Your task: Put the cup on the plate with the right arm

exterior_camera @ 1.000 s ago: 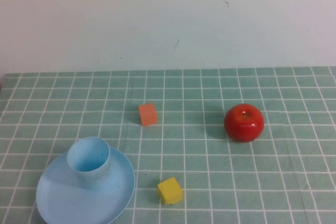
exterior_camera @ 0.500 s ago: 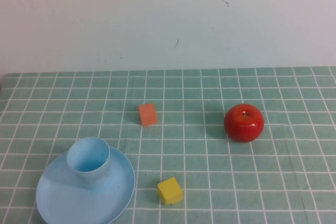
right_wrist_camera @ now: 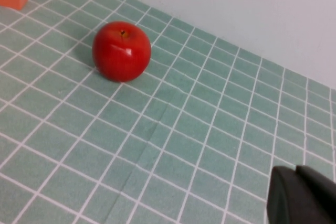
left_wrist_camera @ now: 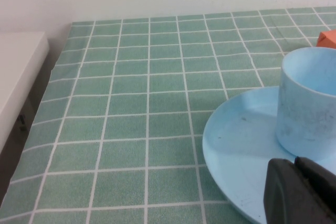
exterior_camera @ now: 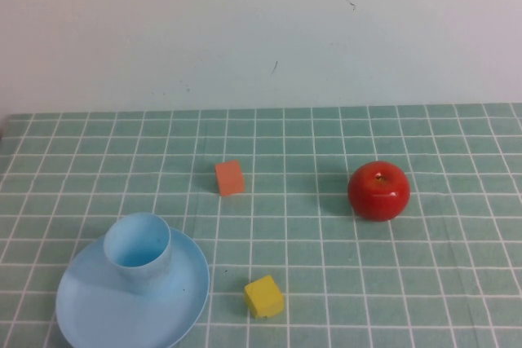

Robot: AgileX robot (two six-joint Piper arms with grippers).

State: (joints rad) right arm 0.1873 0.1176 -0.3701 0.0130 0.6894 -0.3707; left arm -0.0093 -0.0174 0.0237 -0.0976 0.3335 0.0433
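The light blue cup (exterior_camera: 139, 252) stands upright on the light blue plate (exterior_camera: 98, 311) at the front left of the table; the left wrist view shows the same cup (left_wrist_camera: 310, 100) resting on the plate (left_wrist_camera: 239, 145). My left gripper (left_wrist_camera: 295, 165) hovers just before the plate's near side, fingers pressed together and empty. My right gripper (right_wrist_camera: 295, 171) is shut with nothing in it, over bare cloth well away from the cup, with the red apple ahead of it. Neither arm shows in the high view.
A red apple (exterior_camera: 378, 190) sits at mid-right. An orange block (exterior_camera: 230, 178) lies near the centre and a yellow block (exterior_camera: 264, 296) just right of the plate. A white ledge (left_wrist_camera: 16, 77) borders the table's left edge. The wall stands behind.
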